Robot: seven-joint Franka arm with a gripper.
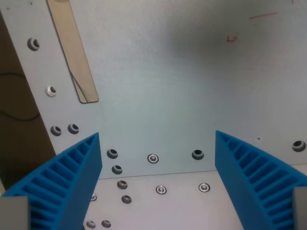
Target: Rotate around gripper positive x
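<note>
Spread wide, the end effector (pixel 157 139) shows two blue ribbed fingers (pixel 72 177) at the bottom corners of the wrist view, one at the wrist view's left and one at the wrist view's right, with nothing between them and nothing in their hold. Below them lies a pale grey metal desk (pixel 182 86), its surface made of two plates that meet at a seam (pixel 163 173) running across the lower part of the view. Screw holes and bolts dot the metal: a dark hole (pixel 197 154) and a shiny bolt (pixel 153 158) sit just above the seam, and two more bolts (pixel 204 187) lie just below it. A strip of tan tape (pixel 74 52) runs slantwise down the upper left of the plate, its lower end nearly straight. Faint red marks (pixel 232 38) show near the upper right. Along the wrist view's left edge the plate ends, and a brown surface (pixel 17 115) lies beyond it.
</note>
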